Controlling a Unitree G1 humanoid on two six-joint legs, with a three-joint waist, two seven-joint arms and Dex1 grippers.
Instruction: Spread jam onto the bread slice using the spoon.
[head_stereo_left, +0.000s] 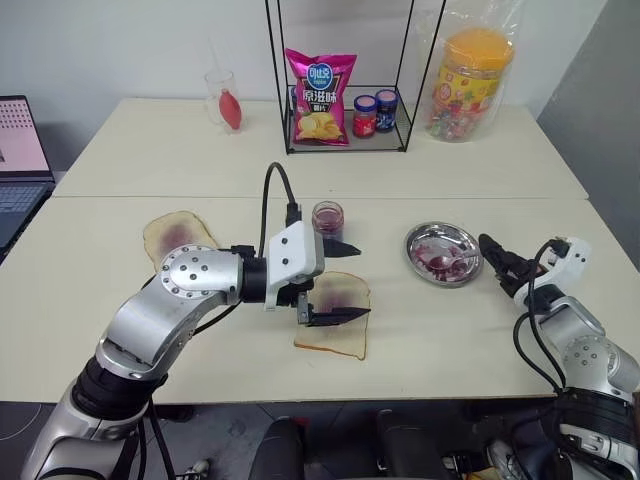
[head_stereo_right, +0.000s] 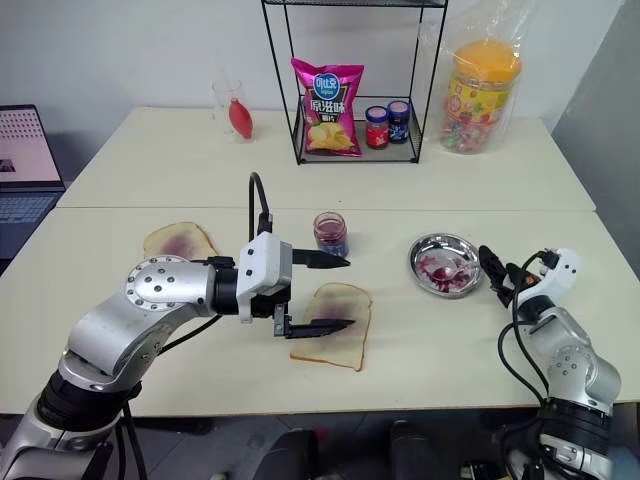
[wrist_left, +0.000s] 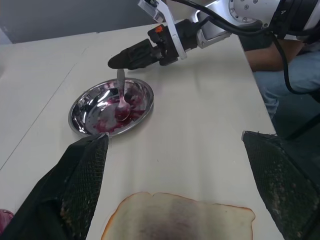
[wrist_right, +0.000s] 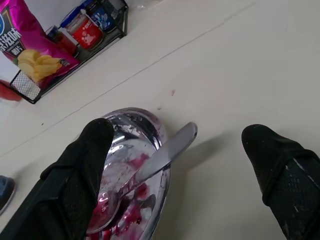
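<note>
While nothing is being held yet, here's how it looks from where I'm standing:

Spoon: the spoon (wrist_right: 150, 172) lies in the steel dish (head_stereo_left: 414, 247), bowl end down in the purple mess, thin handle propped over the rim and poking out toward the right gripper (head_stereo_left: 497, 262).

Right gripper: fingers spread wide, empty, just beside the dish with the handle end lined up between them.

Left gripper: the left gripper (head_stereo_left: 340, 283) is spread wide too, hovering over the bread slice (head_stereo_left: 343, 320), grasping nothing.

Bread slice: near the table's front edge, purple smear already in its middle. A second smeared slice (head_stereo_left: 176, 233) sits well off to the left.

Jam: the jam (head_stereo_left: 327, 217) is in the lidless jar just behind the bread slice.

How the spoon will handle: light, stiff, thin metal, and I'd guess slippery, especially if jam got onto the handle.

Where to grab: my bet is the clean raised bit of handle past the rim, pinched across its flat faces so it doesn't twist.

Bread: soft, probably slides or tears if pressed hard.
</note>
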